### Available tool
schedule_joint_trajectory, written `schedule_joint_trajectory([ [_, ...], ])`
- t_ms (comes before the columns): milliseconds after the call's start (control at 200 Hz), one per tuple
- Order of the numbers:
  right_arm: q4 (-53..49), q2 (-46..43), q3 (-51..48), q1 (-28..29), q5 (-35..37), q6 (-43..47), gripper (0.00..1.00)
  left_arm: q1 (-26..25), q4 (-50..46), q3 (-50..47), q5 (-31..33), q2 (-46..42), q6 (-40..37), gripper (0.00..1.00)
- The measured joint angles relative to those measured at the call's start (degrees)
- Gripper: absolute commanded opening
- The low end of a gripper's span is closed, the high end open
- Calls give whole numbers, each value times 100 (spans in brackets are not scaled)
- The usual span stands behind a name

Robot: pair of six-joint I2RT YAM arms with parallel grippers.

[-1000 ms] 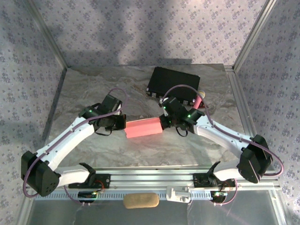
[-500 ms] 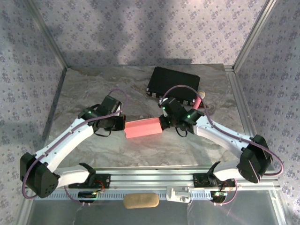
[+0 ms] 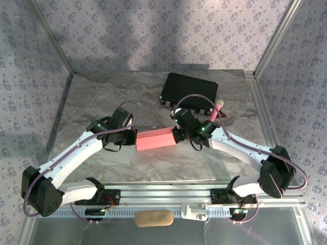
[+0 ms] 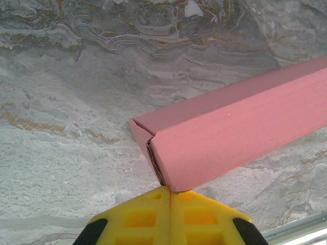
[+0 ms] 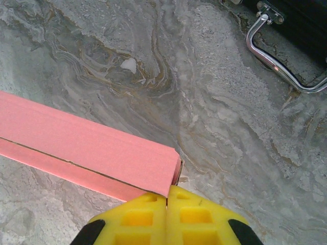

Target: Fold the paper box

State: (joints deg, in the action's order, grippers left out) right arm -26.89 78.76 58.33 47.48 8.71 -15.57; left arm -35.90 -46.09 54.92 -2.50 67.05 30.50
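grey veined marble-look table top [image 3: 97, 97], softly lit, enclosed by lilac floral-patterned wall panels [image 3: 153, 30] and silver aluminium corner posts [image 3: 51, 38]; slotted aluminium rail [image 3: 163, 194] along its near edge.

Matt pink card paper box [image 4: 240, 132], veined stone-look table [image 4: 76, 102], smooth yellow plastic fingers [image 4: 138, 219]

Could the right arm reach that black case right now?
Probably yes: the case lies just beyond the right gripper, bare table between them, though that gripper is at the pink box.
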Motion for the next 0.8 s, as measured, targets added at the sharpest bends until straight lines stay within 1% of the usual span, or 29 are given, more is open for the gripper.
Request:
schedule_joint_trajectory([
  [75, 0, 0, 0, 20, 39, -2, 0, -24, 11, 0, 44, 0, 2, 0],
  [155, -9, -7, 0, 37, 72, -13, 11, -50, 13, -2, 70, -4, 2, 0],
  [275, -116, -74, -13, 37, 28, -127, 30, -66, -2, -2, 131, -20, 9, 0],
  [360, -170, -227, -116, -9, -129, -260, 38, -66, -17, -2, 205, -22, 20, 0],
  [535, -131, -516, -286, -129, -726, -570, 44, -138, -7, -2, 236, -20, 22, 0],
  [695, 81, -859, -382, -302, -1285, -957, 46, -144, 11, -4, 234, -20, 63, 0],
  [750, 188, -1016, -450, -380, -1467, -1130, 50, -155, 15, -4, 234, -20, 66, 0],
  [800, 284, -1156, -520, -461, -1587, -1351, 58, -175, 39, -15, 238, -20, 68, 0],
])
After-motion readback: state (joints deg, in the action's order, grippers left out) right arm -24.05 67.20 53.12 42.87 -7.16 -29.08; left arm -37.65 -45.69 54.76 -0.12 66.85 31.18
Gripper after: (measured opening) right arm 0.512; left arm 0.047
